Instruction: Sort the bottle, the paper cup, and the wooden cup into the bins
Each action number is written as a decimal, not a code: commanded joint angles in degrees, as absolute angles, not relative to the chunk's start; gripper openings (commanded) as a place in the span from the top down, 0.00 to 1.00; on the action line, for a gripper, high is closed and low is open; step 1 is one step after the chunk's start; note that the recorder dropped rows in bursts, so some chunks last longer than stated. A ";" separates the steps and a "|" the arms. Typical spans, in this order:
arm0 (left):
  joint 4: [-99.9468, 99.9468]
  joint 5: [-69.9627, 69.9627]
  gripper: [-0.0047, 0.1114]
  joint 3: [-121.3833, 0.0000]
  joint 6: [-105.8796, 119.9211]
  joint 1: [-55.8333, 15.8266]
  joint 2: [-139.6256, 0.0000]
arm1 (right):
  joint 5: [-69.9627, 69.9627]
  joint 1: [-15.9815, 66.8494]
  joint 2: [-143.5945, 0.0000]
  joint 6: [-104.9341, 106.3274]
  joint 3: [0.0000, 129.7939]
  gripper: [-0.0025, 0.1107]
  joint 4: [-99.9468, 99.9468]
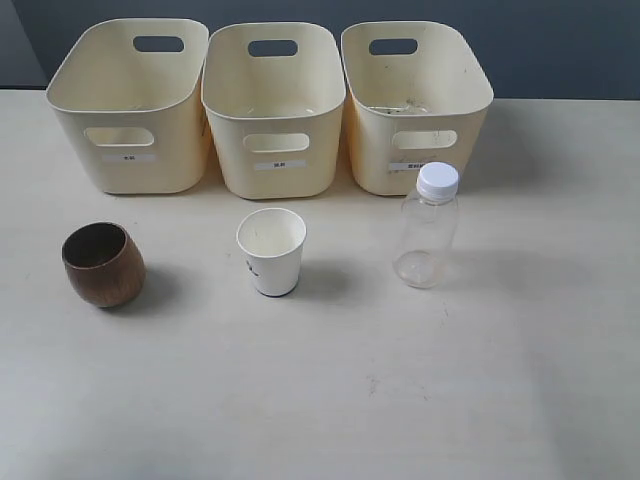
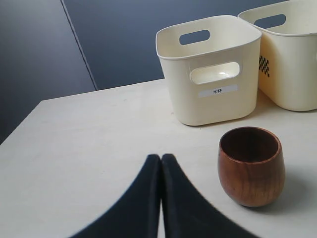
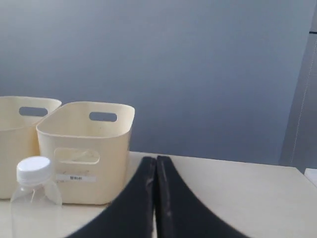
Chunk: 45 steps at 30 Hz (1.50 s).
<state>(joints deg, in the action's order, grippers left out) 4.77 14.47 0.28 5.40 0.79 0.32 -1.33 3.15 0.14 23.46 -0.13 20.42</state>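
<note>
Three cream-yellow bins stand in a row at the back of the table: left bin (image 1: 128, 105), middle bin (image 1: 273, 108), right bin (image 1: 414, 102). In front of them stand the wooden cup (image 1: 103, 264), the white paper cup (image 1: 272, 250) and the clear bottle (image 1: 428, 228) with its white cap. The exterior view shows neither gripper. My left gripper (image 2: 161, 157) is shut and empty, with the wooden cup (image 2: 251, 165) beside it and a bin (image 2: 210, 67) beyond. My right gripper (image 3: 155, 159) is shut and empty, near the bottle (image 3: 35, 201) and a bin (image 3: 85, 148).
The pale table (image 1: 350, 400) stretches bare in front of the three objects. A dark blue-grey wall (image 1: 560, 45) rises behind the bins. All three bins look empty from the exterior view.
</note>
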 commanded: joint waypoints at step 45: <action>4.74 13.58 0.96 0.00 5.08 0.94 0.00 | -2.95 3.48 0.00 7.98 0.00 0.98 55.59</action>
<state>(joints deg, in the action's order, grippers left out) 4.77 14.47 0.28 5.40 0.79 0.32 -2.48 3.25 0.14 7.70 -0.13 56.07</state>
